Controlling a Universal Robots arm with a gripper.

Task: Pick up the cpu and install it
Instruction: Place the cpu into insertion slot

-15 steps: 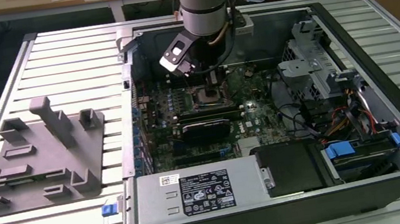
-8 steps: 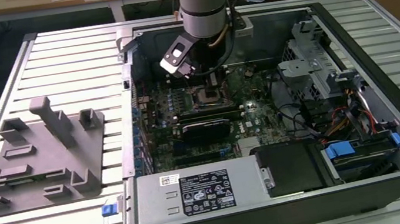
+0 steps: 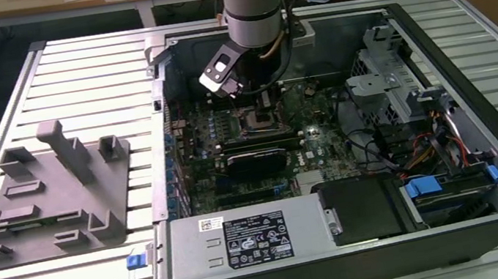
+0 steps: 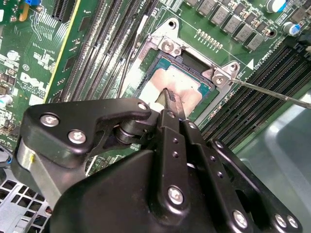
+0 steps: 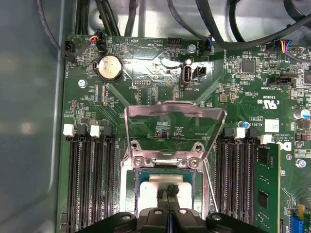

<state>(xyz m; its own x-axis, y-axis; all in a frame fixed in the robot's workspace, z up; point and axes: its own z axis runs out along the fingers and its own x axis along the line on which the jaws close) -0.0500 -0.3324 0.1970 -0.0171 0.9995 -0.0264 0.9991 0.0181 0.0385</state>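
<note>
Exterior view: the gripper (image 3: 254, 102) hangs inside the open computer case (image 3: 469, 25), with the grey fixture block (image 3: 50, 199) at the case's nine o'clock. Second wrist view: fingers pinched together, tips touching the cpu (image 4: 187, 85), which lies flat in its socket (image 4: 167, 46). First wrist view: the tips rest on the cpu's top, and the load plate (image 5: 175, 109) is hinged up.

Arm upright, gripper down.
The arm (image 3: 254, 5) hangs vertical; the gripper (image 4: 170, 99) points downward, its fingers (image 5: 163, 204) pressed together at the tips.
</note>
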